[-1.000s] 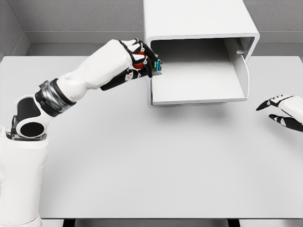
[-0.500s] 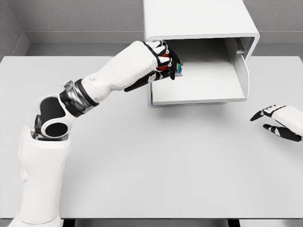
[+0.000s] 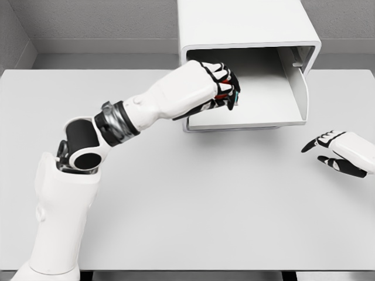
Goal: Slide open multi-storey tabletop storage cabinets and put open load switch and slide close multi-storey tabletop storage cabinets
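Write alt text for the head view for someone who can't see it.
A white robot's left hand, closed around a small red and teal load switch, reaches over the pulled-out drawer of a white tabletop storage cabinet. The right hand hovers with fingers relaxed over the grey table at the right edge.

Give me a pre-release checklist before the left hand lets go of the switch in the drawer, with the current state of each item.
1. Drawer slid open: ok, it sticks out of the cabinet.
2. Load switch gripped by left hand: ok, red and teal parts show between curled fingers.
3. Left hand over the drawer floor: ok, it is past the left wall.
4. Switch touching the floor: cannot tell.
5. Right hand out of the way: ok, open, over the table to the drawer's right.
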Motion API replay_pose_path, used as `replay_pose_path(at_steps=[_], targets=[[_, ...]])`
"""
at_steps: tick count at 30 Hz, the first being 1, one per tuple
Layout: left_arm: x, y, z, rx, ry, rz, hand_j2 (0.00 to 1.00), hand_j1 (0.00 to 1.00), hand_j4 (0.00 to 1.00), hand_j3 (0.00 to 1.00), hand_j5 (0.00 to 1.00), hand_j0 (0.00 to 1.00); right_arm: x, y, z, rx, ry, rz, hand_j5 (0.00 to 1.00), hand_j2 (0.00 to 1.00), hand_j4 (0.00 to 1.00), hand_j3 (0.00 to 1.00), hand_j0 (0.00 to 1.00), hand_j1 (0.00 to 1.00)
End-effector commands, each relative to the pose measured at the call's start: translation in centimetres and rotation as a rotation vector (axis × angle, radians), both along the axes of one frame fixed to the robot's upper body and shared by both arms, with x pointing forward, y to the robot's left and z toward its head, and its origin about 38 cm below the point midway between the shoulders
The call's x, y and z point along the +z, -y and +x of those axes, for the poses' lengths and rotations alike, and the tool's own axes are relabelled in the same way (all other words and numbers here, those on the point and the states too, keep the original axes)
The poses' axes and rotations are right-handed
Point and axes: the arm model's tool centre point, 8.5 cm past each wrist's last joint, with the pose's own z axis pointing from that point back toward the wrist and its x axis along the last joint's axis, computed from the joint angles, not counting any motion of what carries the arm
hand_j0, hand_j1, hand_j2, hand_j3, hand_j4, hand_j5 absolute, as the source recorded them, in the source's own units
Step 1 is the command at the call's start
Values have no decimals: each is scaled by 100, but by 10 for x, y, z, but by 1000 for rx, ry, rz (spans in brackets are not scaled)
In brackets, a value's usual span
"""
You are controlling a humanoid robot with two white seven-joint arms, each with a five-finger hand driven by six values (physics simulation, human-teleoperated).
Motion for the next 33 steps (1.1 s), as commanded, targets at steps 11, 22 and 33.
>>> replay_pose_path(at_steps=[11,22,33], targets=[[-13,19,2,-32,-28,54,33,33,33,33,33,33,4,-11,-5,30,10,14,59,59,59,59,59,59],[-14,28,12,-45,-35,86,34,34,34,34,34,34,5,-15,-5,43,16,18,59,59,59,59,59,59],[-18,28,21,-32,-49,108,37,37,37,37,37,37,6,-15,-5,42,17,19,59,59,59,59,59,59]])
